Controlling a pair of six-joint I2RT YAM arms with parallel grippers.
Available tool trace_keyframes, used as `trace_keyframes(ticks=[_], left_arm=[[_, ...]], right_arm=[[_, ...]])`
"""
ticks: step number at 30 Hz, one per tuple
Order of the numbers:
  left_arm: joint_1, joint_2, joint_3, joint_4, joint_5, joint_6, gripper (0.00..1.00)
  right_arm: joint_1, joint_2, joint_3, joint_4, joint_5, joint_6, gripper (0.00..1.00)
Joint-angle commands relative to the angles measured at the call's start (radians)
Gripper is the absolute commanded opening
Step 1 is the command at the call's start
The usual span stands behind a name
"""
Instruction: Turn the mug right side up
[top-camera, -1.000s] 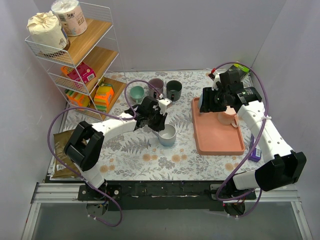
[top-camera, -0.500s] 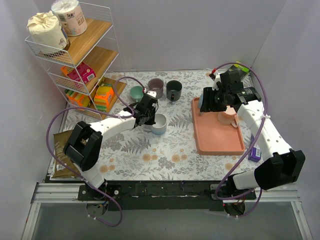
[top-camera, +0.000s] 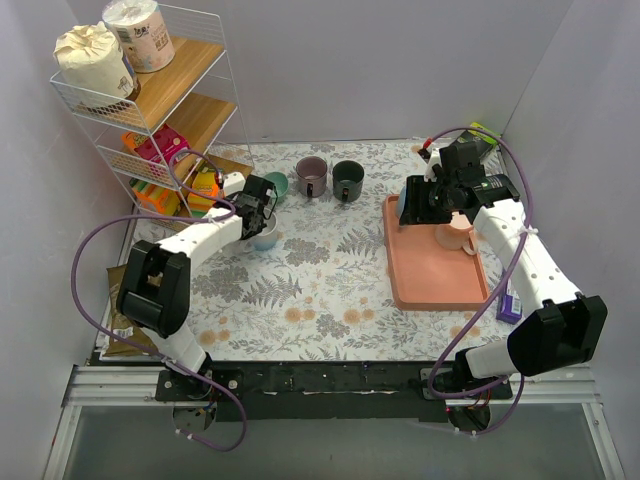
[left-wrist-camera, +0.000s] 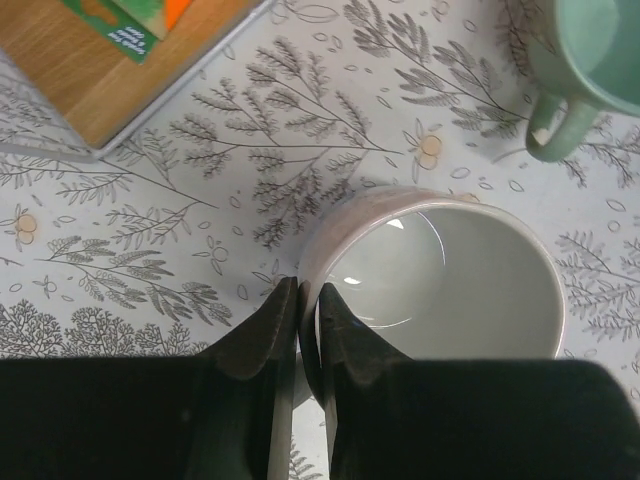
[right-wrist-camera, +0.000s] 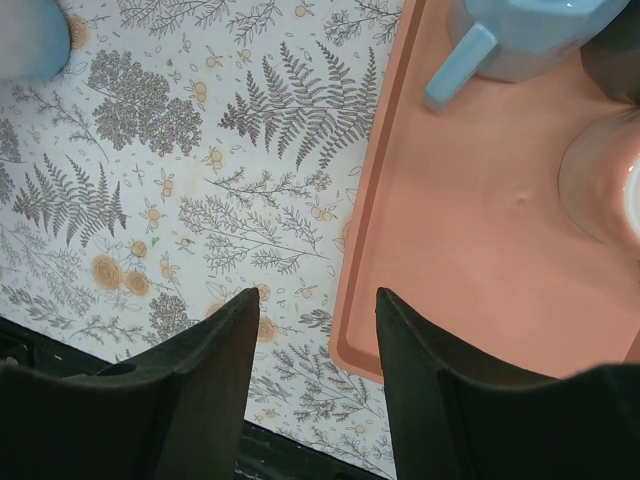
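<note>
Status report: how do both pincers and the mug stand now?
Left pincer shut on mug rim. Mug upright, mouth up. Right pincer open, empty. Green mug near, not touching.

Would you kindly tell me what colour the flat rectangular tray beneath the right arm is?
Salmon pink; the flat rectangular tray shows best in the top external view.

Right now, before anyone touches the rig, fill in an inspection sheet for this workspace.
Surface: fern-print table, nothing spilled.
Job's things: pale mug, opening up, beside the wire rack.
Clutter: green mug, purple mug, dark mug at the back; pink mug on the tray.
Grippers: left gripper shut on the pale mug's rim; right gripper open over the tray.
Cables: purple cables loop wide on both sides.
Surroundings: wire rack holds toilet rolls, boxes.
</note>
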Motion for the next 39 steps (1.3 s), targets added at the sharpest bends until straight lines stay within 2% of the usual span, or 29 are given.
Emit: trace_keyframes(ticks=[1, 7, 9, 14, 15, 19, 21, 22, 29, 32, 34, 39], left_arm=[[0.017, -0.091, -0.027, 0.070, -0.118, -0.140, 0.00], [0.040, 0.010, 0.077, 0.010, -0.164, -0.219, 0.00], [0.046, 0.027, 0.085, 0.009, -0.172, -0.242, 0.03], [0.058, 0.046, 0.096, 0.029, -0.143, -0.257, 0.16], [0.058, 0.047, 0.096, 0.032, -0.143, -0.257, 0.26], [0.058, 0.046, 0.097, 0.029, -0.147, -0.251, 0.48], [0.058, 0.039, 0.100, 0.029, -0.146, -0.240, 0.53], [0.060, 0.030, 0.103, 0.029, -0.141, -0.236, 0.57], [0.037, -0.068, 0.100, 0.027, -0.049, -0.205, 0.70], [-0.018, -0.121, 0.093, 0.021, -0.031, -0.194, 0.72], [-0.047, -0.151, 0.088, 0.015, -0.055, -0.185, 0.73], [-0.147, -0.261, 0.067, 0.078, -0.094, -0.082, 0.78]], right_arm=[[-0.008, 0.004, -0.005, 0.030, -0.020, 0.001, 0.57], [-0.011, 0.011, -0.003, 0.025, -0.024, -0.001, 0.57], [-0.014, 0.011, -0.008, 0.025, -0.026, 0.001, 0.57], [-0.015, 0.012, -0.025, 0.034, -0.031, 0.010, 0.58], [-0.014, 0.012, -0.029, 0.036, -0.031, 0.011, 0.59], [-0.014, 0.017, -0.029, 0.040, -0.024, 0.011, 0.60], [-0.014, 0.021, -0.028, 0.039, -0.011, 0.013, 0.61], [-0.015, 0.026, -0.025, 0.036, -0.008, 0.012, 0.61], [-0.014, 0.054, -0.014, 0.043, 0.061, 0.031, 0.61], [-0.015, 0.080, -0.028, 0.080, 0.112, 0.057, 0.62], [-0.014, 0.095, -0.029, 0.103, 0.222, 0.112, 0.62], [-0.011, 0.146, -0.039, 0.236, 0.327, 0.197, 0.63]])
